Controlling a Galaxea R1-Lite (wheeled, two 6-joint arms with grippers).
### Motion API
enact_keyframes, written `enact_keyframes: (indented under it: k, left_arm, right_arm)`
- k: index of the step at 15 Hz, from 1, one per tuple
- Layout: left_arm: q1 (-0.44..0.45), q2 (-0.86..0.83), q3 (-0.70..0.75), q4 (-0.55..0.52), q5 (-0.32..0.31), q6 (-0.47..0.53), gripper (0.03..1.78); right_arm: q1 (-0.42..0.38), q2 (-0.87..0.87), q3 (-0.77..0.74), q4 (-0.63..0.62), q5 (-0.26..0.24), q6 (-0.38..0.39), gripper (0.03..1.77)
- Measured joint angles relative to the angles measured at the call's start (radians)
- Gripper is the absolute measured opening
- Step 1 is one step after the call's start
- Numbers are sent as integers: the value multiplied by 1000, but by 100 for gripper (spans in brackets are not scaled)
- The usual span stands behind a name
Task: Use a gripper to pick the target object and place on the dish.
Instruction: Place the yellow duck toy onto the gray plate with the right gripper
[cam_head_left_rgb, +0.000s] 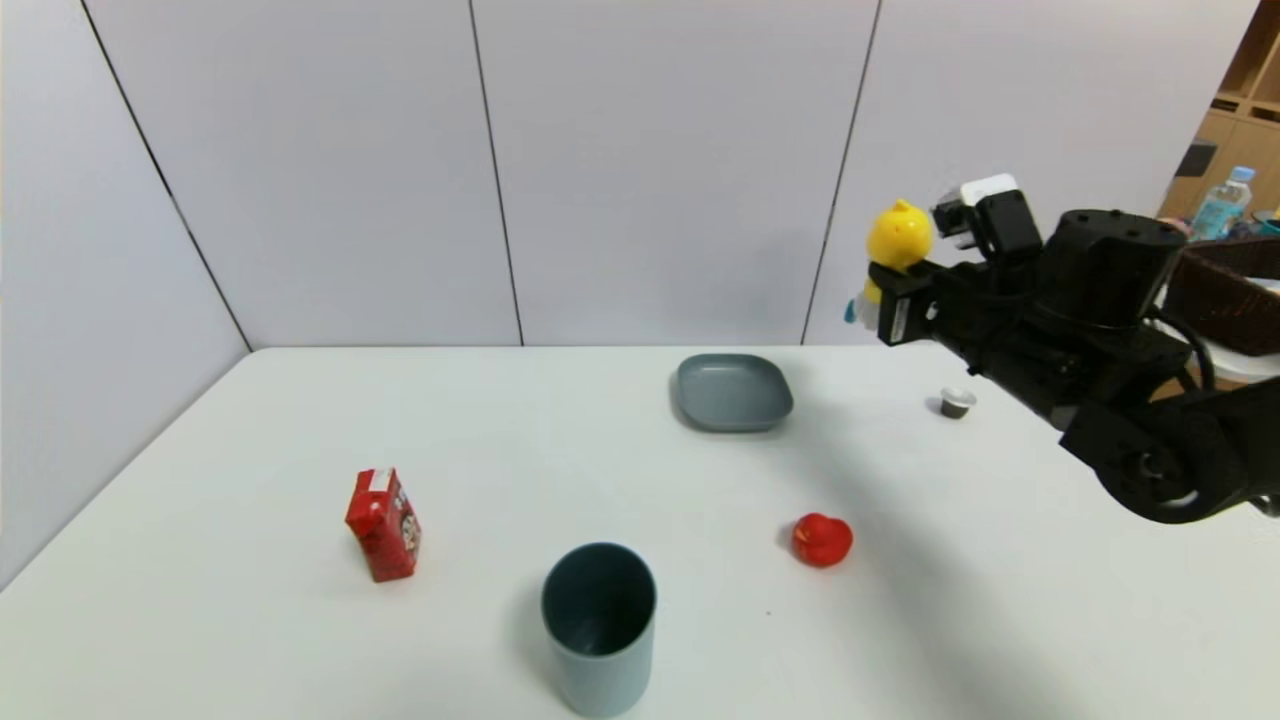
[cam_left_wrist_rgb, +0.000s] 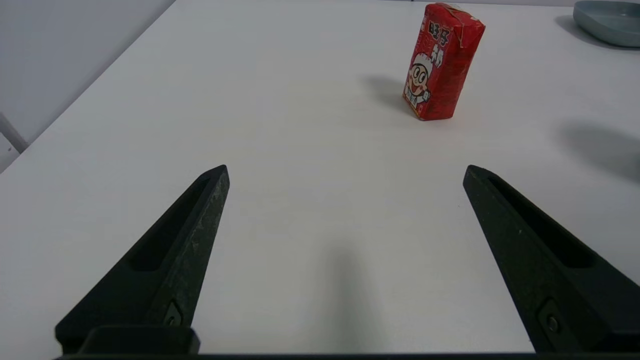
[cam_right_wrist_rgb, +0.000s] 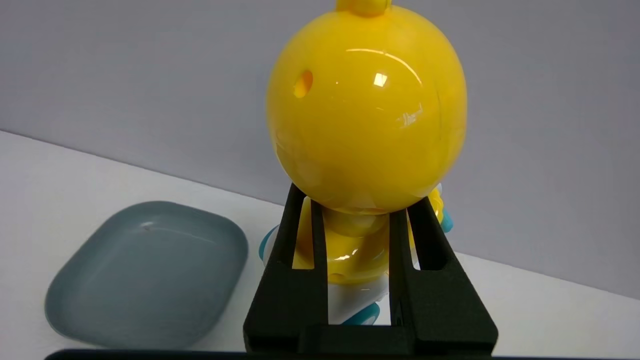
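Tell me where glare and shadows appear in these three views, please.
Right wrist view: bright white highlights shine on the yellow toy's head, held in the right gripper. Head view: a broad soft shadow of the arm falls on the table, right of the dish. Left wrist view: the red carton casts a faint shadow; the open left gripper casts a dim streak.

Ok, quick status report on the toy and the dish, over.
Right gripper shut on the yellow toy, held in the air right of the dish. Left gripper open, idle near the red carton. Dish empty, nothing in the way.
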Motion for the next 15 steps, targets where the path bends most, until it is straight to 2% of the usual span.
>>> enact_keyframes:
  k: [8, 15]
  left_arm:
    - [0, 0, 0, 0, 0, 0, 169]
    - [0, 0, 0, 0, 0, -1, 169]
  right_arm:
    - [167, 235, -231, 39, -2, 6, 34]
    - [202, 318, -295, 53, -2, 9, 34]
